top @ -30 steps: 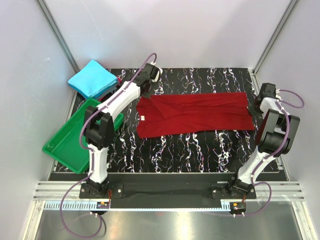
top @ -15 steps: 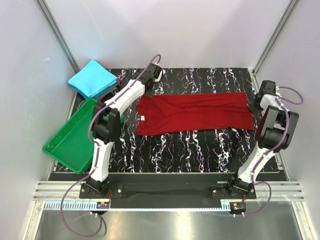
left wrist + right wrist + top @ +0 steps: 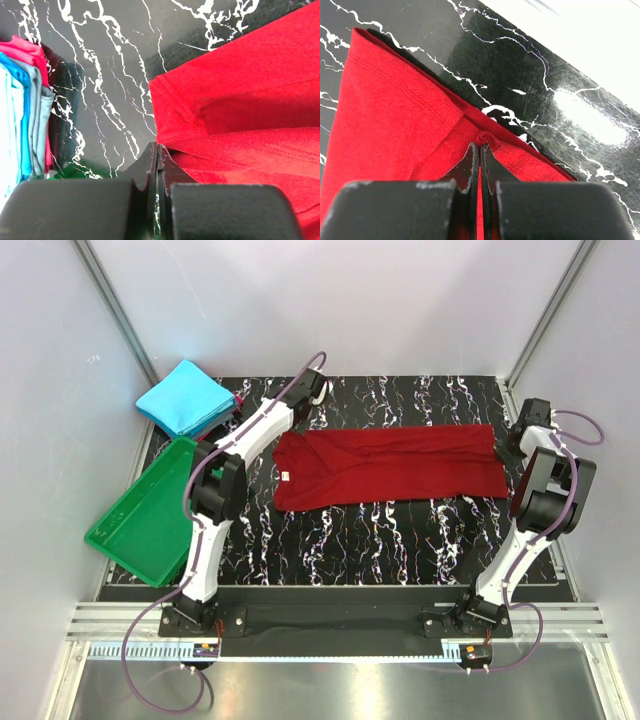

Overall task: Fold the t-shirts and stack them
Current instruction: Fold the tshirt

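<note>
Left arm (image 3: pixel 255 430) has stretched farther; red t-shirt (image 3: pixel 390 465) unmoved.

The spread-out t-shirt (image 3: pixel 385 468) is a plain dark red, reading brighter red up close, with matching red stitching along its hem. The folded t-shirt (image 3: pixel 185 398) is bright cyan-blue. The stack (image 3: pixel 30 115) beneath it shows edges in pink, blue and grey. The tray (image 3: pixel 140 525) is solid green. The bench (image 3: pixel 400 540) is glossy black, veined with white like marble. The left arm (image 3: pixel 250 435) and right arm (image 3: pixel 545 490) are white with black joints, trailed by purple cables (image 3: pixel 123 660). The left pincer (image 3: pixel 157 150) and right pincer (image 3: pixel 480 150) are black, the right one's housing scuffed pale along its edges. The walls (image 3: pixel 350 300) are pale grey.
</note>
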Motion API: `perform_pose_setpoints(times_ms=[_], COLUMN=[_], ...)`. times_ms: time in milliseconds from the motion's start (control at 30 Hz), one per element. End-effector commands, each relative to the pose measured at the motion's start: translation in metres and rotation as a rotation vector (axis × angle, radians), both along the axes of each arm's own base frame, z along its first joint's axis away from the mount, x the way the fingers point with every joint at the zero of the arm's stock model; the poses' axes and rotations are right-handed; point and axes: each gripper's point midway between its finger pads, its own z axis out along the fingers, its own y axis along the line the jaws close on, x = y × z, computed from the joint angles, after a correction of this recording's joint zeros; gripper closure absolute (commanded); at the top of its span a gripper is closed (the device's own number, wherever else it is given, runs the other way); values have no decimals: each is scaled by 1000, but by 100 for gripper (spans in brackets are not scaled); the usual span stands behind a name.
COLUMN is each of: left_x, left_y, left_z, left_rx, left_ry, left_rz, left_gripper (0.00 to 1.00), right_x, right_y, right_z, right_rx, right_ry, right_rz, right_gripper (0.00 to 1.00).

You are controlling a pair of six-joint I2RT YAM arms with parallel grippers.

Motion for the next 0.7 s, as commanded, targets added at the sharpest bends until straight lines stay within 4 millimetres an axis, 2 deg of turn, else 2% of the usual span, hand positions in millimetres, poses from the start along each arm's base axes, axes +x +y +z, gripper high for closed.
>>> perform_pose_setpoints(times_ms=[0, 67, 133, 200, 233, 267, 333, 400, 533, 600, 667], left_x=[16, 18, 22, 23, 23, 21, 17, 8, -31, -58, -91], left_y=[4, 3, -2, -7, -9, -11, -10, -13, -32, -60, -74], left_z=[18, 22, 31, 37, 45, 48, 65, 78, 111, 114, 115], left_rx=[8, -4, -26, -57, -72, -77, -81, -90, -173, -299, -371], left_ry=[-71, -80, -103, -111, -125, -130, -159, -181, -200, -144, -94], left_rz=[19, 21, 22, 18, 15, 13, 25, 31, -14, -80, -138], left_gripper=[100, 100, 99, 86, 76, 65, 62, 60, 59, 59, 59], right_x=[15, 17, 23, 28, 29, 24, 14, -4, -31, -42, -61], right_y=[-8, -7, -5, -1, 3, 5, 3, 4, 11, 18, 26], right_z=[14, 18, 26, 35, 36, 36, 40, 44, 46, 50, 42], right_rx=[-41, -36, -23, -12, 5, 18, 10, 10, 37, 60, 88], right_ry=[-37, -47, -74, -93, -98, -81, -55, -6, 30, 41, 79], right_rz=[-4, -3, 9, 36, 50, 47, 16, -29, -65, -75, -95], right_gripper=[100, 100, 95, 89, 84, 70, 61, 53, 46, 46, 45])
